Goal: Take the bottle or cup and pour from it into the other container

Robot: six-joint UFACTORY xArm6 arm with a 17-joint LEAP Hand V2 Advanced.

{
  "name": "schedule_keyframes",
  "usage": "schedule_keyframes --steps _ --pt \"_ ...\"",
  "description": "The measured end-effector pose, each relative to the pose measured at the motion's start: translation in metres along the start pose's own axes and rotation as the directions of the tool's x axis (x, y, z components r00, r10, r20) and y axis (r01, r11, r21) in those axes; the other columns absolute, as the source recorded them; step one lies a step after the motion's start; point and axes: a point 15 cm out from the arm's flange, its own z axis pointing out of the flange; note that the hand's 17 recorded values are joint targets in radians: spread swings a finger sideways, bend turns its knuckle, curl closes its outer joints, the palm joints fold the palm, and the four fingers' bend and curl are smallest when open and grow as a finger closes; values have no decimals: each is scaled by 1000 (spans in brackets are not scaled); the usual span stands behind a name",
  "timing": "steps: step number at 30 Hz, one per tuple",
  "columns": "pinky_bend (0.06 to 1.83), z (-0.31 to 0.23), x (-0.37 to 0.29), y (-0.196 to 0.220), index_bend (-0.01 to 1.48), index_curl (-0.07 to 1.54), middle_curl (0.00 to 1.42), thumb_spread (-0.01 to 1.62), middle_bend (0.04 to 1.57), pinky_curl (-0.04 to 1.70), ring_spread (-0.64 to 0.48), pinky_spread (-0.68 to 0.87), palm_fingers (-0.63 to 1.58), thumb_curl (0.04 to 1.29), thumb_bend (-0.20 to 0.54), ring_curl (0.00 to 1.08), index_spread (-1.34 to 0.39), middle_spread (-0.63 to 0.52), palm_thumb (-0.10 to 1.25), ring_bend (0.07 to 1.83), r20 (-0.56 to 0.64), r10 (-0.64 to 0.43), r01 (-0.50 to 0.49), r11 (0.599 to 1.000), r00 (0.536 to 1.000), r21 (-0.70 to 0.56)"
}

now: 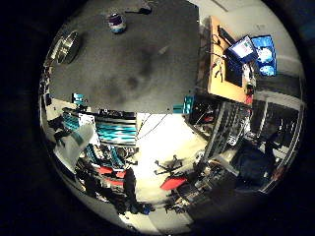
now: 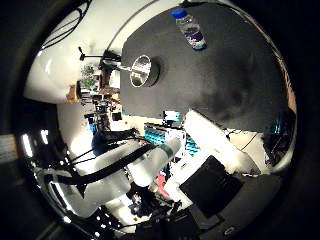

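right thumb side palm view shows a clear plastic bottle with a blue cap (image 2: 189, 29) and a shiny metal cup (image 2: 141, 70) standing apart on a dark grey table (image 2: 225, 75), well away from the white-and-black hand (image 2: 210, 150); whether its fingers are open, i cannot tell.

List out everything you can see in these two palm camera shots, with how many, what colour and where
bottle: one, clear with a blue cap and dark label, upright on the table near its far edge
metal cup: one, shiny silver, open mouth showing, on the table apart from the bottle
table: one, dark grey top, holds both containers
wooden desk: one, tan, beside the table, with lit blue screens on it
red chairs: at least two, on the pale floor beyond the table
arm: white segments reaching in from the view's edge, off the table
hand: white and black, below the table in the thumb side view
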Motion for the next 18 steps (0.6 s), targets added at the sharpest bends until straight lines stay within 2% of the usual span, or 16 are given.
schedule_keyframes --steps 6,11,16,18 --pt "762 2 -11 -9 167 324 363 1126 206 -6 188 407 304 391 -20 210 -332 13 725 385 49 7 -8 1000 999 27" --pt "805 -2 -35 -37 149 300 367 1131 219 -4 187 409 272 384 -21 217 -292 29 708 419 153 -3 -19 990 988 142" --pt "850 -12 -42 -58 146 282 373 1126 249 -5 187 423 246 377 -25 223 -259 40 673 452 284 12 -96 954 959 284" --pt "877 -15 -37 -61 138 270 373 1107 255 -3 186 422 216 360 -39 229 -248 56 609 482 329 27 -141 934 944 328"
